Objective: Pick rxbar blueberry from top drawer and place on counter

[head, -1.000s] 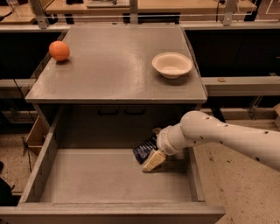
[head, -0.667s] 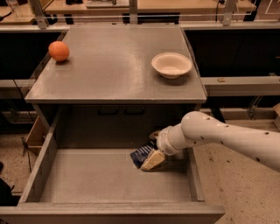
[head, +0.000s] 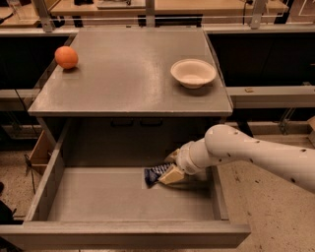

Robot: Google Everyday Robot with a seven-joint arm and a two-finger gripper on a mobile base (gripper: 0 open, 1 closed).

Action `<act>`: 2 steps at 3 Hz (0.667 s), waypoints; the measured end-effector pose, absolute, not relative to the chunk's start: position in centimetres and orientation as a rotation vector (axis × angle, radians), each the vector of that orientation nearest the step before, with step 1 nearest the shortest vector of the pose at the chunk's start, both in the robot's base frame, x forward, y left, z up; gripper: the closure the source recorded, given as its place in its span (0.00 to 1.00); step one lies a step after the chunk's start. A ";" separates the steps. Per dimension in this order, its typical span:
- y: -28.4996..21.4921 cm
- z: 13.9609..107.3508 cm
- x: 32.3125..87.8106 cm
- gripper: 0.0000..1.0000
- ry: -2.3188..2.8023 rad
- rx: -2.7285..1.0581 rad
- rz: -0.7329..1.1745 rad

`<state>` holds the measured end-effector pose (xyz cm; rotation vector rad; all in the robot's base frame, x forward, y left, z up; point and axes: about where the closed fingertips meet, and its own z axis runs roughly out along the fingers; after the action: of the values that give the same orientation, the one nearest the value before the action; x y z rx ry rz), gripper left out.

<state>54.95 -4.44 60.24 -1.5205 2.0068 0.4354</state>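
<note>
The rxbar blueberry [head: 154, 174], a small dark blue wrapper with pale markings, lies low over the floor of the open top drawer [head: 113, 199], right of its middle. My gripper [head: 167, 170] reaches into the drawer from the right. Its tan fingers [head: 173, 174] are closed around the bar's right end. The bar tilts slightly, with its left end near the drawer floor. The grey counter [head: 128, 74] is above, behind the drawer.
An orange fruit [head: 66, 57] sits at the counter's left edge. A white bowl [head: 193, 73] sits at its right. The drawer's right wall [head: 219, 197] is close to my arm. Pale wooden tabletops [head: 162, 7] stand behind the counter.
The gripper has hardly moved, but its fingers have closed and the bar has turned between them. The bar stays in the fingers.
</note>
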 end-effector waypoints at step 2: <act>-4.4 63.0 51.4 1.00 2.012 -1.518 0.409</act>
<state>51.45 -4.41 63.00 -1.5183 2.0117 0.4094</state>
